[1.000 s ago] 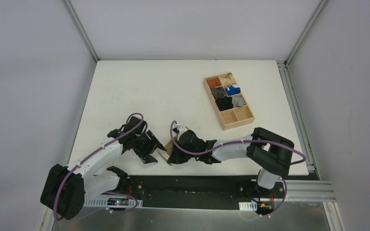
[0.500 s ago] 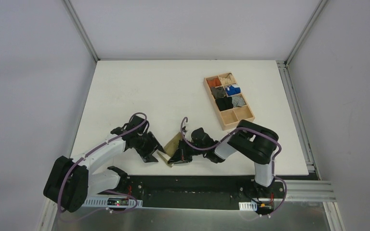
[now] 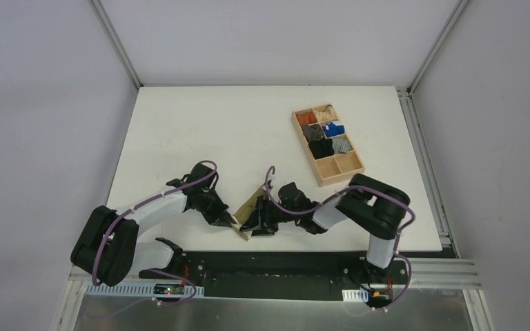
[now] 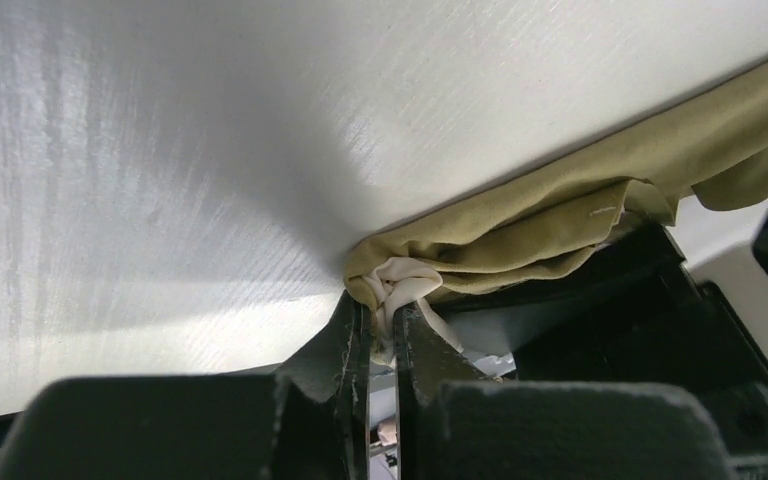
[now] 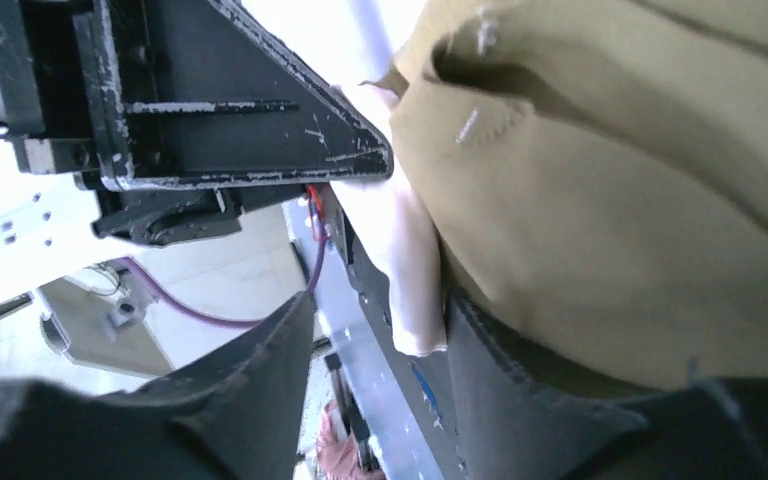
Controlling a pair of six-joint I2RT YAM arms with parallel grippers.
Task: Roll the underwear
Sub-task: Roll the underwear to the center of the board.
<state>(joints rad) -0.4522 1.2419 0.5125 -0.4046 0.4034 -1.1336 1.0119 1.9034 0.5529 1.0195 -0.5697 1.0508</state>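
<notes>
Rolling looks barely begun: underwear [image 3: 251, 205] lies bunched at lower centre of the top view. The left gripper [image 4: 381, 318] is pinched tight on its white waistband [image 4: 401, 280], while the right gripper [image 5: 375, 345] has its fingers apart around the cloth edge. Next, both should turn that edge over evenly.

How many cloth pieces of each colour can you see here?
Olive underwear: 1
Orange bundle: 1
Blue bundle: 1
Black bundle: 1
Dark grey bundle: 1
Light grey bundle: 1
Total: 6, not counting an unclear tan shape in the box.
</notes>
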